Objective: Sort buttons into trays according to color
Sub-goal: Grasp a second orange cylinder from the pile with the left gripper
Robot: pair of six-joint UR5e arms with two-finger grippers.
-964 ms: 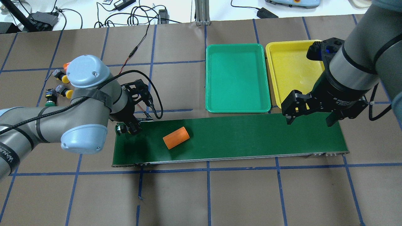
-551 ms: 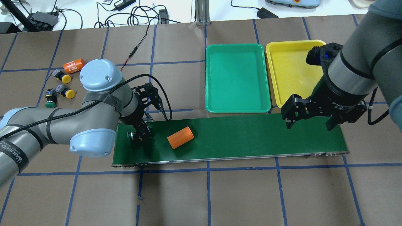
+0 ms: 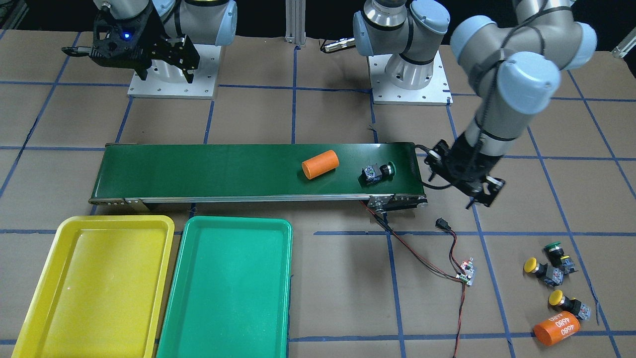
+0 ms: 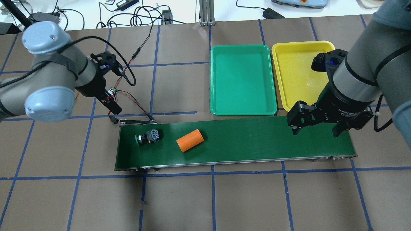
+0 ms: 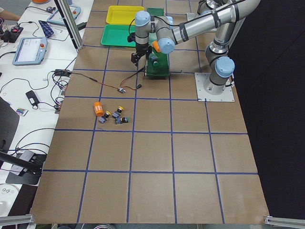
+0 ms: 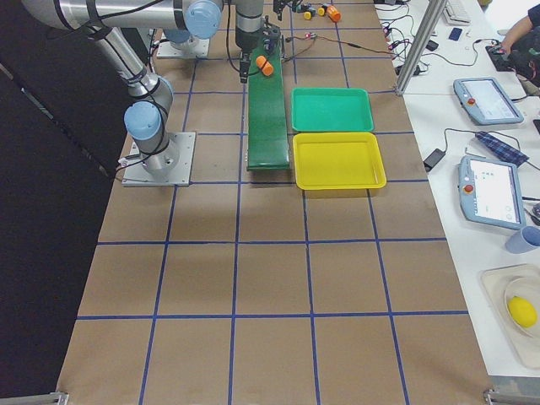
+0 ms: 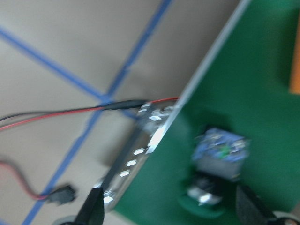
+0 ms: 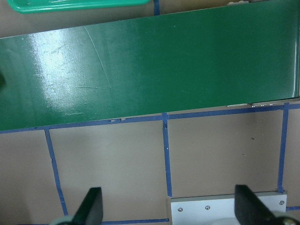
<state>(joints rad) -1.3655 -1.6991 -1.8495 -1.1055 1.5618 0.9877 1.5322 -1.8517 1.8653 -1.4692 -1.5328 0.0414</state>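
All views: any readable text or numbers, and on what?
"4680", printed twice, on the orange cylinder lying off the belt.
White print on the right gripper body: too small to read.
Nothing else is legible in any view.

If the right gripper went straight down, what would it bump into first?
Probably the brown table, just beside the belt on the robot's side, not the belt itself. The right gripper hangs open and high, so depth is hard to judge.
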